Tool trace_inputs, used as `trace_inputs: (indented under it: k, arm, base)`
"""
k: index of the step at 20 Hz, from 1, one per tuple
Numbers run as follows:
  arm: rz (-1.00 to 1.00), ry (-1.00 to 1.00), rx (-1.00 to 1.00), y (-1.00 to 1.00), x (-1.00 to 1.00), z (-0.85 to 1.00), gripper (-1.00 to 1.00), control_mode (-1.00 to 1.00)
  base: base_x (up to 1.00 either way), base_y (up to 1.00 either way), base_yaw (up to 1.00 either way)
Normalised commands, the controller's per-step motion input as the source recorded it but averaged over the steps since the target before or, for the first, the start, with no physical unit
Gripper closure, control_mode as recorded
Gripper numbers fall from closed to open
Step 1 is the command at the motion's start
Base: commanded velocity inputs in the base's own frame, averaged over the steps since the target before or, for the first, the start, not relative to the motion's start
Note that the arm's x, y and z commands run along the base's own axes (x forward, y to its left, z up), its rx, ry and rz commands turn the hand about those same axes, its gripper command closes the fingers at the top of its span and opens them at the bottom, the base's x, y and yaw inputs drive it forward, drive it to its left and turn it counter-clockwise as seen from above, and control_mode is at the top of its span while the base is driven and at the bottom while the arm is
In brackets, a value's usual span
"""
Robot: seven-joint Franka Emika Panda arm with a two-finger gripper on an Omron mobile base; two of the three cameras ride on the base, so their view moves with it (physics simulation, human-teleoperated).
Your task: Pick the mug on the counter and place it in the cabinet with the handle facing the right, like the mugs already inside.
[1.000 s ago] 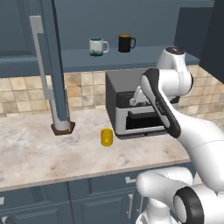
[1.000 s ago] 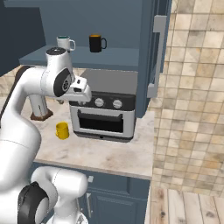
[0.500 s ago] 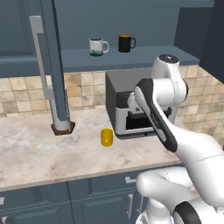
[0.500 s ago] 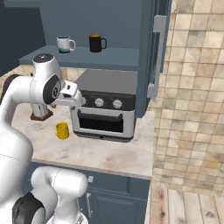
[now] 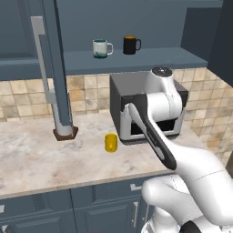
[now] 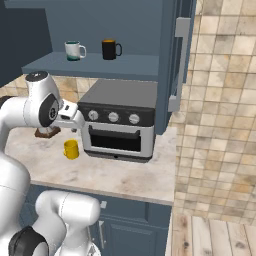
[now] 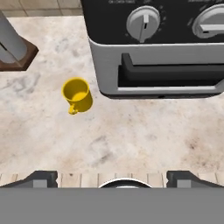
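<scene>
Nearest, in the hand view, 2 dark fingertips (image 7: pixel 43 178) spread far apart at the bottom edge, gripper (image 7: pixel 111 179) released and grasping nothing, poised above bare beige marbled counter (image 7: pixel 144 140). Further along that stone, the small yellow mug (image 7: pixel 78 94) standing upright, mouth open to the camera, its loop handle (image 7: pixel 72 111) pointing toward the lower edge of the hand view. Seen from the left base view, the same mug (image 5: pixel 110 142) alone on the counter (image 5: pixel 41 164), just left of the toaster oven (image 5: pixel 125 109) and near a brown-based stand (image 5: pixel 63 133). From the right base view, the mug (image 6: pixel 71 149) again just beside the oven (image 6: pixel 120 122), apart from the white arm reaching over it. Behind the mug in the hand view, the oven's grey door with its dark slot handle (image 7: pixel 170 70) and 2 round knobs (image 7: pixel 143 22) above. Farthest and highest, the dark blue-grey cabinet (image 5: pixel 132 59) with its shelf carrying a white mug (image 5: pixel 101 48) with teal marking and a black mug (image 5: pixel 130 44) side by side, both handles turned right; tall door (image 5: pixel 54 68) swung open at the left with a long grey bar handle (image 5: pixel 42 59).
</scene>
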Motion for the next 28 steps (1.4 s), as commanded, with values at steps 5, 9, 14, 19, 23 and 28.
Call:
trace_inputs:
  k: [5,9,14,19,23,28]
  arm:
    - [-0.02,0.00,0.00,0.25,-0.01,-0.24,-1.00,-1.00]
    - [-0.04,0.00,0.00,0.20,0.00,-0.30,-1.00,-1.00]
    - [-0.05,0.00,0.00,0.19,-0.02,-0.26,-1.00,-1.00]
    - [-0.05,0.00,0.00,0.20,0.00,-0.22,-1.00,-1.00]
    - [-0.05,-0.01,0.00,0.19,0.00,-0.22,-1.00,-1.00]
    - [-0.06,0.00,0.00,0.09,0.00,-0.19,-1.00,-1.00]
  base:
    - [0.00,0.00,0.00]
    - [0.00,0.00,0.00]
    - [0.00,0.00,0.00]
    - [0.00,0.00,0.00]
    - [0.00,0.00,0.00]
    - [0.00,0.00,0.00]
